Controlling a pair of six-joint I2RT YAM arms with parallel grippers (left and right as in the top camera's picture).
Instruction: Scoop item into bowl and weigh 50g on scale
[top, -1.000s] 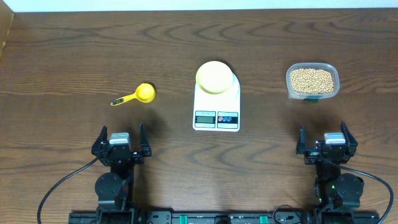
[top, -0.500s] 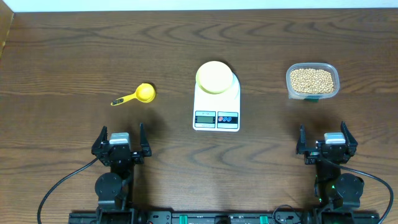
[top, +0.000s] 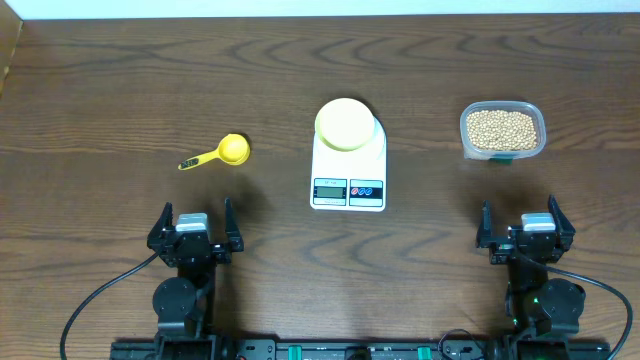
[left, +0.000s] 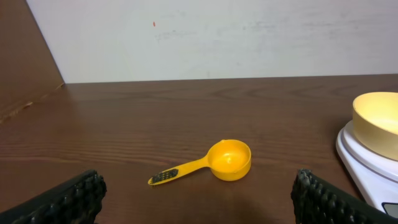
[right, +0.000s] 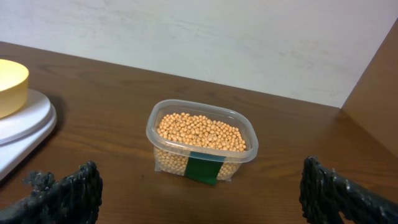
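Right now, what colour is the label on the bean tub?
The label is dark green; right wrist view.

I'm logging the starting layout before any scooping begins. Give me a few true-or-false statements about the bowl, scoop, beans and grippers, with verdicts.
1. The bowl sits on the scale. True.
2. The scoop lies right of the scale, beside the tub. False: it lies alone on the table, left of the scale.
3. The beans are in the clear tub, and the bowl looks empty. True.
4. The left gripper holds the scoop. False: it is open and apart from the scoop.
5. The right gripper is open and holds nothing. True.
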